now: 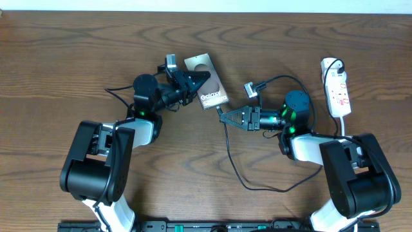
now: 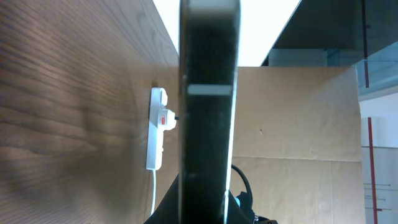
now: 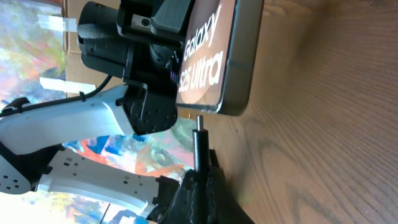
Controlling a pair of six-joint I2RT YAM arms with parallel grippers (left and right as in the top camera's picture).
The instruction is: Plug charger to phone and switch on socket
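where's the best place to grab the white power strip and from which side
Grip the socket across its narrow width, near its cord end, coming straight down from above. It lies flat on the table, so only its two long sides are open to pinch. That spot likely avoids the black plug at the far end.

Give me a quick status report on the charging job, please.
Left gripper shut on phone. Right gripper shut on charger, tip just short of phone's edge. Nothing between them.
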